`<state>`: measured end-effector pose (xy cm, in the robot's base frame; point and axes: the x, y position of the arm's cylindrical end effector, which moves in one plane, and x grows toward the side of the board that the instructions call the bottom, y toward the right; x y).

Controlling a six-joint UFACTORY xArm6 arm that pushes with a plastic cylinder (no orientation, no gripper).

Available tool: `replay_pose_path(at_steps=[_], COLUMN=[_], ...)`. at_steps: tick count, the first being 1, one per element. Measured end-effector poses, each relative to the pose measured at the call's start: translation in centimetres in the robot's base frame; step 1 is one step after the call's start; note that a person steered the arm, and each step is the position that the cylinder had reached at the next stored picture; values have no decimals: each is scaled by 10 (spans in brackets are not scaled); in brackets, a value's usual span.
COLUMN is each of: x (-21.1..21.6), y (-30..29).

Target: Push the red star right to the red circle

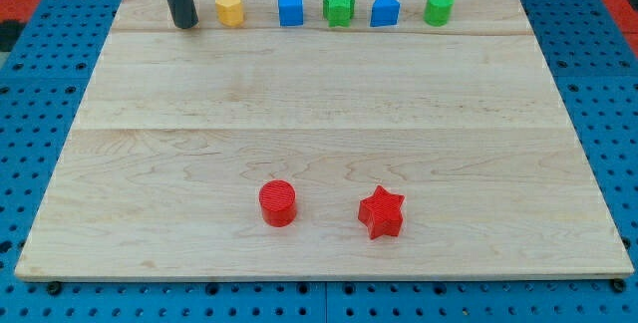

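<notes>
1. no pincer on this rig, so no open or closed state to tell; only a dark rod with my tip resting near the board's top-left corner, just left of the yellow block.
2. further along the top edge: blue cube, green star, blue block with a peaked top, green block.
3. well apart from all that, near the bottom edge: red star, right of centre, with the red circle a short gap to its left.
4. step in hand, by judgement: approach not yet begun; nothing touching the star.
5. next move likely calls for travelling down past the star's right side, clear of it, then pushing leftward toward the circle.
6. star has no long axis; one point faces roughly the top edge.
</notes>
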<state>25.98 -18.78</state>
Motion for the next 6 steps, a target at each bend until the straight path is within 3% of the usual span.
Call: replay_pose_path(at_steps=[2, 4, 6], x=[15, 114, 154], y=[2, 66, 218])
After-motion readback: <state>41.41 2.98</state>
